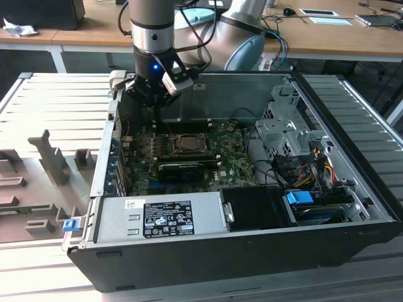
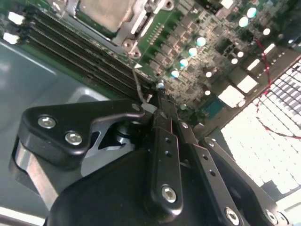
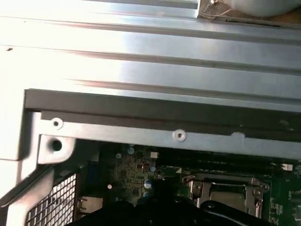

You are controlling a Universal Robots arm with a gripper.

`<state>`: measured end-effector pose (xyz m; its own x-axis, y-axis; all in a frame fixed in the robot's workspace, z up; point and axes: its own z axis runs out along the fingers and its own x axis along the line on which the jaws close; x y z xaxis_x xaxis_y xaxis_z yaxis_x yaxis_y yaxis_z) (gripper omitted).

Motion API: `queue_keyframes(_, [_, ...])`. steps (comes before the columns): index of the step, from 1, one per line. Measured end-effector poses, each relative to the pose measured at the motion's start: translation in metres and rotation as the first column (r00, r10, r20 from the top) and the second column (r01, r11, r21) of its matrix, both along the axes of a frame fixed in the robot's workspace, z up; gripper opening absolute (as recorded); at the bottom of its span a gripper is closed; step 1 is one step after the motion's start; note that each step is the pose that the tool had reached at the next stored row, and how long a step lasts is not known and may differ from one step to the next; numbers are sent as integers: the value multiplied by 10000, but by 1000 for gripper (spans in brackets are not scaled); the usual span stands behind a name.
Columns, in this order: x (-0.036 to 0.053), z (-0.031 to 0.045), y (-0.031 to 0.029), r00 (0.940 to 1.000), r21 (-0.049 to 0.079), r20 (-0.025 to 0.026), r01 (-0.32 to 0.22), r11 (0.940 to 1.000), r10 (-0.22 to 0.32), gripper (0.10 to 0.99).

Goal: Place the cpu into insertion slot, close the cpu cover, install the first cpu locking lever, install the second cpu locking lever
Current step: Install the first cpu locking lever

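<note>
The silver-grey arm (image 1: 151, 22) has a black wrist (image 1: 150, 85), blue light (image 1: 155, 65), silver-screwed black links (image 2: 162, 155).

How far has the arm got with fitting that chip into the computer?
Done: the small silvery-grey square cpu already lies seated, and the thin dark-grey metal cpu cover looks folded flat around it. In hand: the black gripper, shut, is at a thin wire locking lever just beside them. Left: that lever stands unlatched; I cannot tell about the other one.

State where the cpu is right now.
In the exterior view the cpu lies near the middle of the green board inside the open computer case, just beyond the long black card.
</note>
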<state>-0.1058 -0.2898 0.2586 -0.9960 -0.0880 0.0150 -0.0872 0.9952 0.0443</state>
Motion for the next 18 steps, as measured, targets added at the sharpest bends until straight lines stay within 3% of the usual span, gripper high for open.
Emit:
queue_keyframes(5, [118,-3,7,10000,-1,-1,-1,10000,1,106])
queue_keyframes(14, [175,-14,7,10000,-8,-2,-1,10000,1,106])
queue_keyframes(18, [247,-21,7,10000,-7,-1,0,10000,0,106])
